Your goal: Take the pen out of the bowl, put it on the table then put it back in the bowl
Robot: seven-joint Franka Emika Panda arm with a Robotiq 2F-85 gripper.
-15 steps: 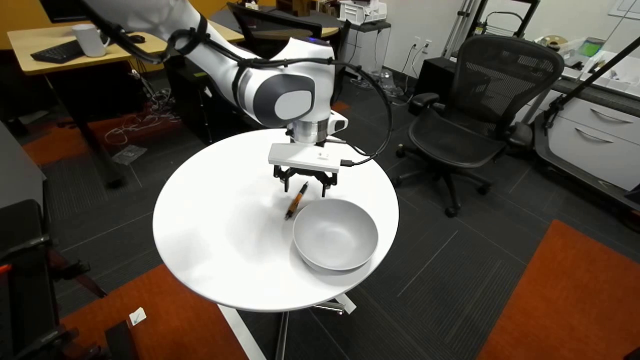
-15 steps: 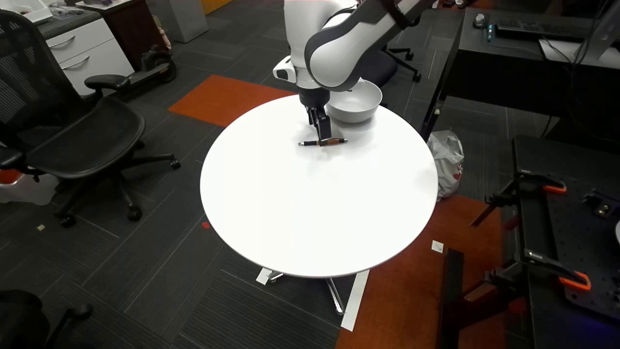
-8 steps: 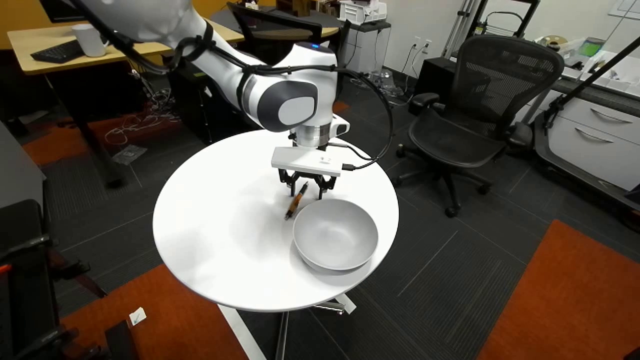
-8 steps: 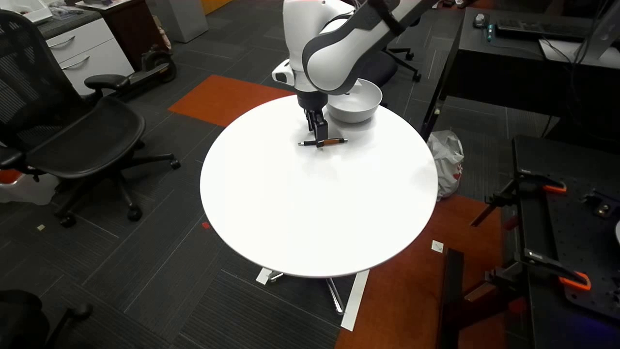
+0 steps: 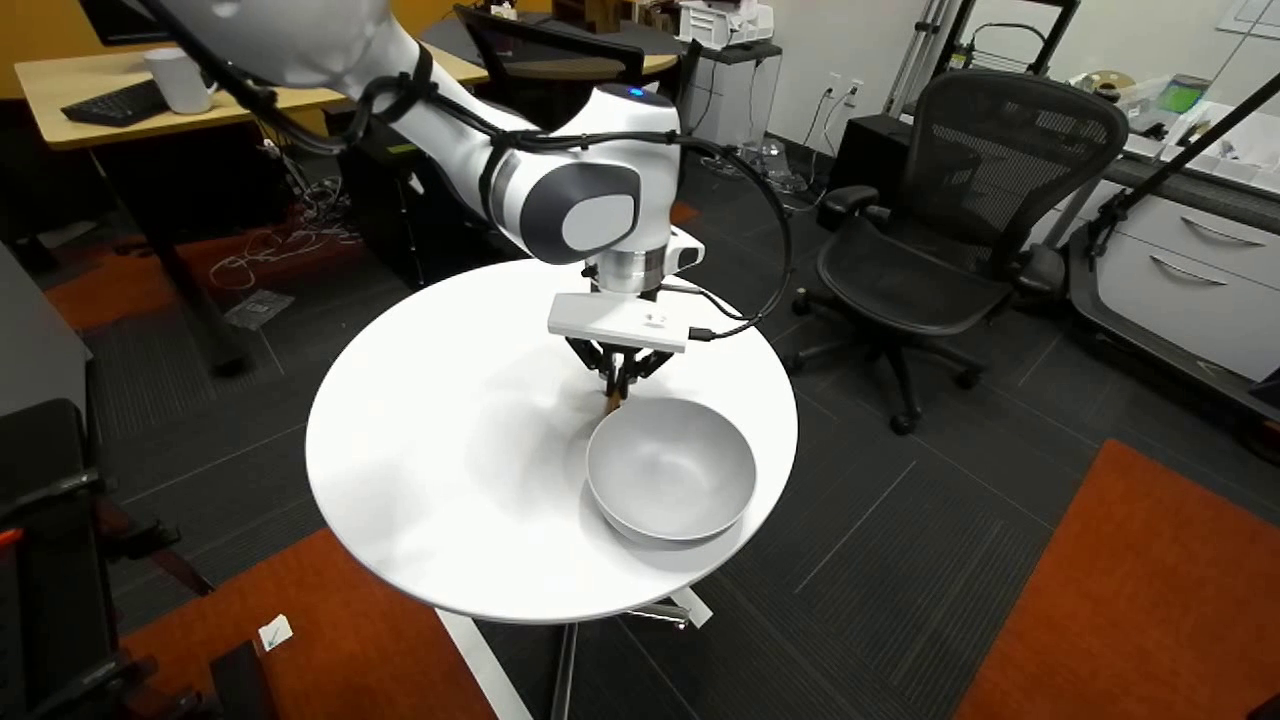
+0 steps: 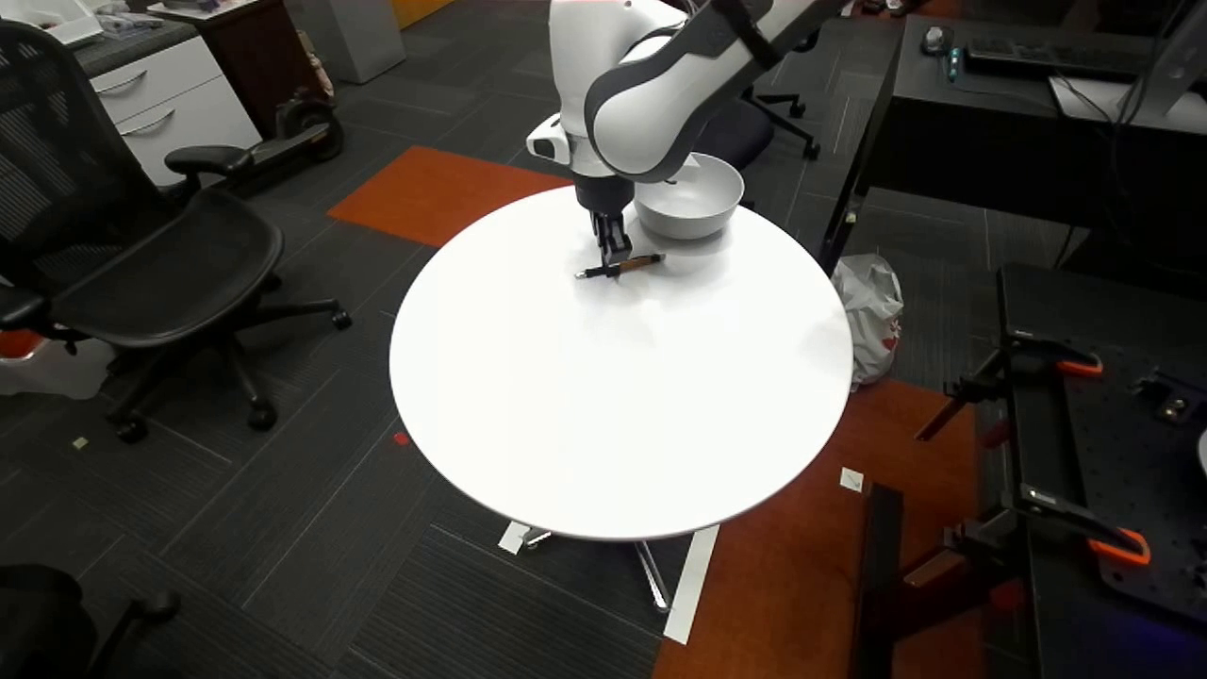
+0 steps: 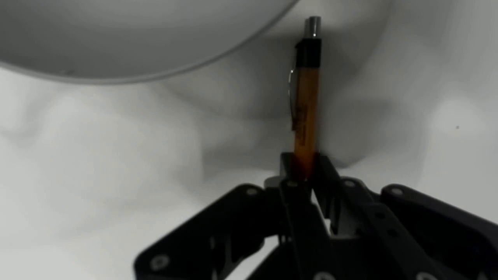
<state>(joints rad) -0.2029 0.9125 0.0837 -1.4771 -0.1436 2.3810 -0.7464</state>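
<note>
While the tool point(image 7: 304, 163) pinches it, the pen point(image 7: 307, 97) points button-outward.

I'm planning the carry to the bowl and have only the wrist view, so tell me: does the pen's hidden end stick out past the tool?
Observer: Yes. In an exterior view the pen shows a silvery tip beyond the tool.
Operator: Good. And how is my target placed?
Observer: The bowl stands close to the edge of the round white table in both exterior views.
Operator: Any furniture close by?
Observer: An exterior view shows a black office chair on the floor beside it.
</note>
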